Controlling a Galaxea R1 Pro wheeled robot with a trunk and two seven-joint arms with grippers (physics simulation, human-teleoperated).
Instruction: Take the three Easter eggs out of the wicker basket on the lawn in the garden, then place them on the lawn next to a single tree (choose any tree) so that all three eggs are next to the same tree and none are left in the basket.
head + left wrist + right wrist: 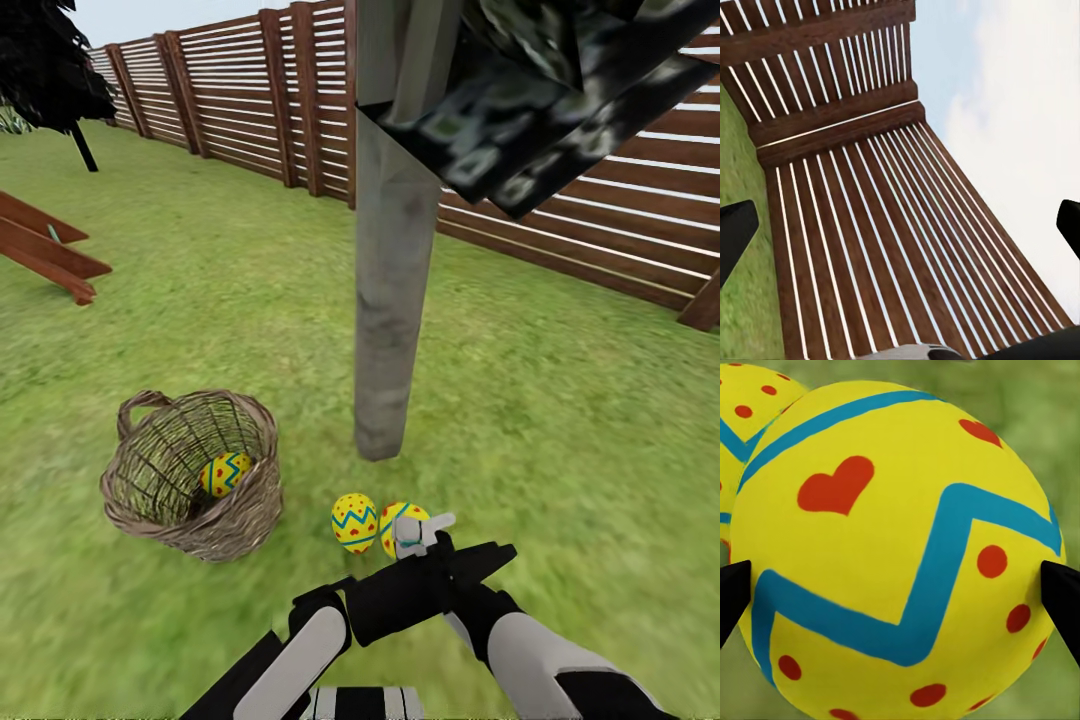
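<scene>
The wicker basket (190,480) stands on the lawn (560,420) left of the tree (395,300), and one Easter egg (225,472) lies inside it. A second Easter egg (354,522) rests on the grass just in front of the grey trunk. Right beside it is a third Easter egg (398,522) (900,555), with my right gripper (418,533) (898,596) shut on its sides, low at the grass. My left gripper (900,240) is open, and only fence and sky show between its fingertips.
A brown slat fence (600,230) runs behind the tree. A wooden play structure (45,250) lies at the far left, with a thin dark-stemmed tree (60,80) behind it. Dark leaf clusters (540,90) hang overhead at the right.
</scene>
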